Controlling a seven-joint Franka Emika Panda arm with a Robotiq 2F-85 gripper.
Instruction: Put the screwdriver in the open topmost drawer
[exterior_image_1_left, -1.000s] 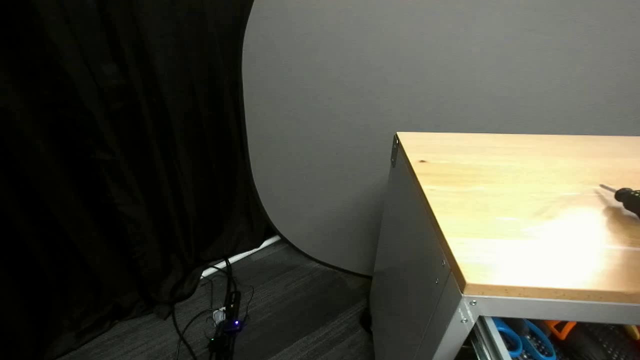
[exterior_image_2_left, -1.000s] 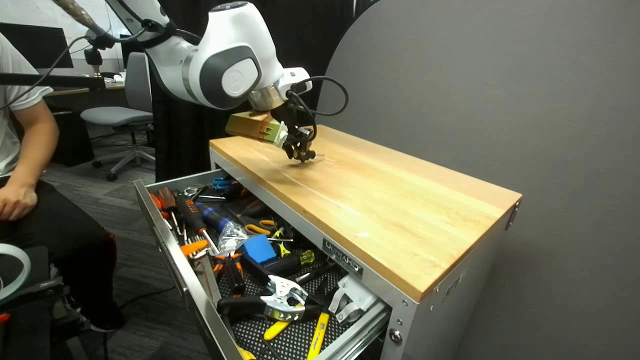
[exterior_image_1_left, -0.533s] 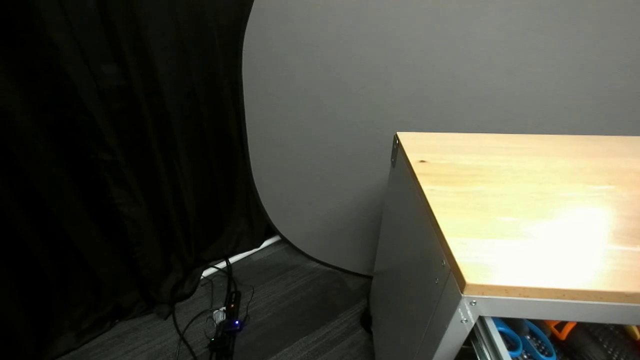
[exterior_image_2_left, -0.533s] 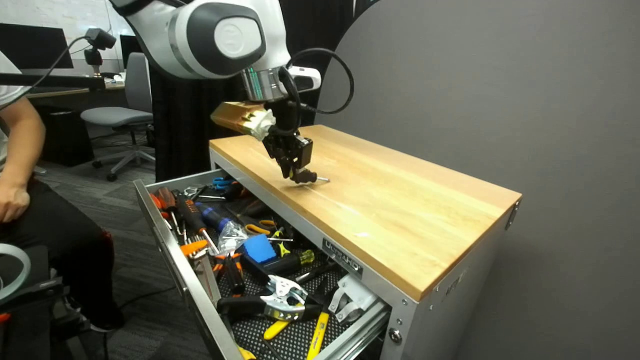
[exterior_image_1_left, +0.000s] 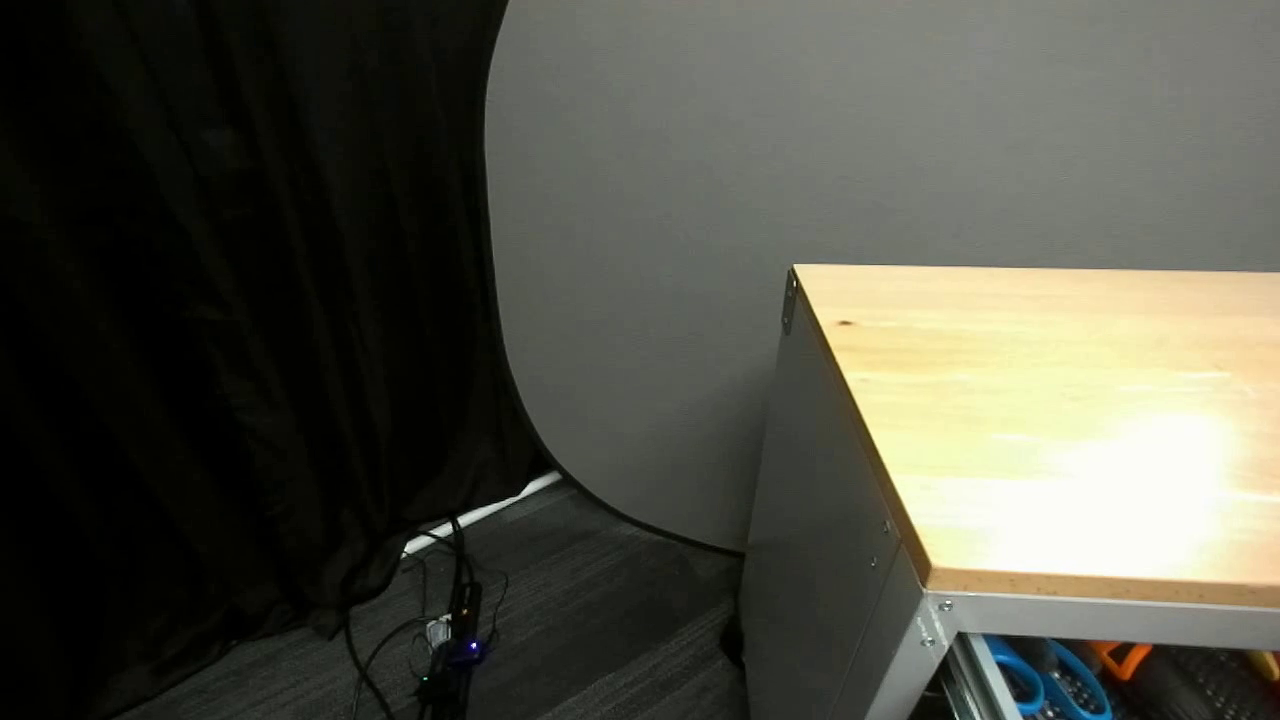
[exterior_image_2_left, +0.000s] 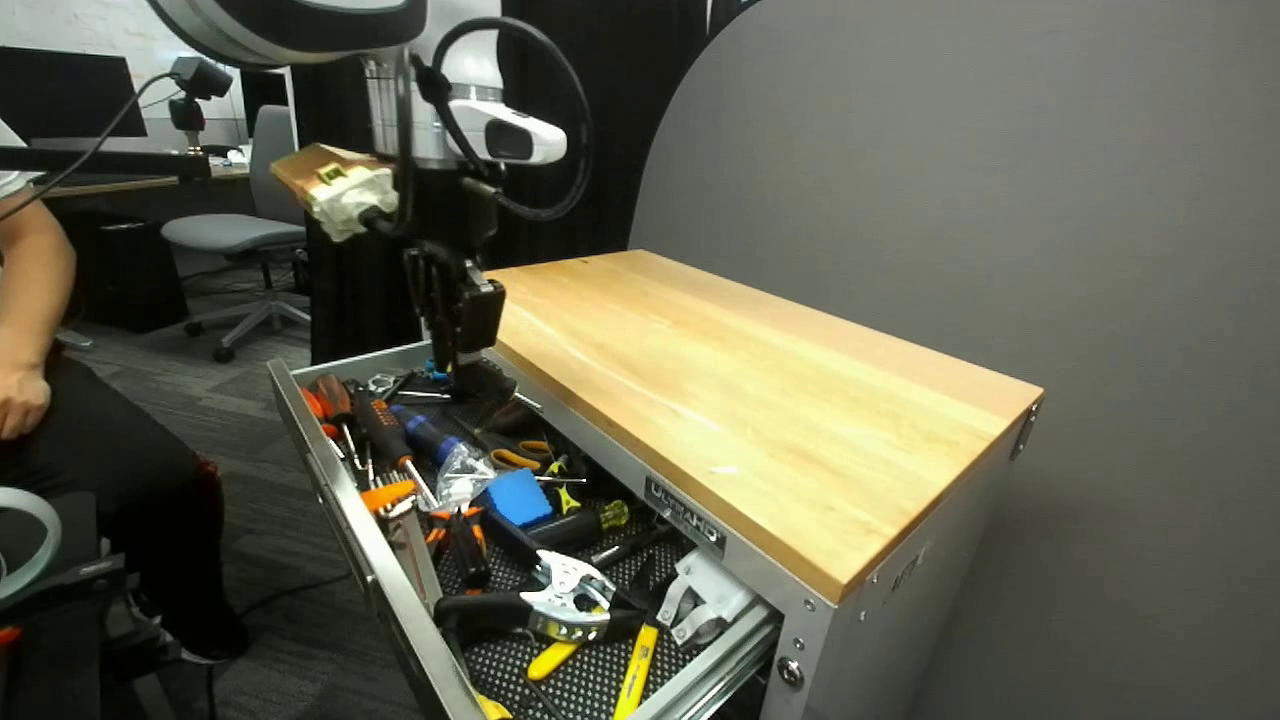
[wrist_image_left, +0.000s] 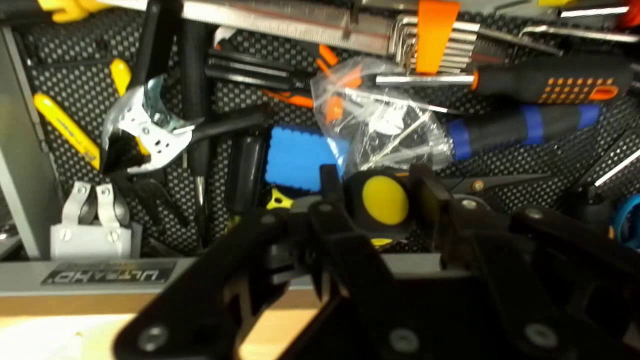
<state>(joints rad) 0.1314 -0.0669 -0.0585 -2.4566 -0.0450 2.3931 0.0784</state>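
Screwdriver (exterior_image_2_left: 485, 384) had left the space above the wooden tabletop (exterior_image_2_left: 740, 400) and hung at the open topmost drawer (exterior_image_2_left: 345, 492).
In an exterior view, the gripper (exterior_image_2_left: 464, 370) had shifted left and down from where it stood half a second earlier; it was left of centre, the black handle (exterior_image_2_left: 480, 381) under its tips and the thin shaft (exterior_image_2_left: 528, 402) aimed to the lower right. In the wrist view, the fingers (wrist_image_left: 331, 187) were clamped on the handle, whose round yellow end (wrist_image_left: 385, 200) showed just right of centre. Whether the tool touched anything beneath could not be told. Lower in the exterior frame, the spring clamp (exterior_image_2_left: 570, 588) and blue block (exterior_image_2_left: 518, 497) lay as before.
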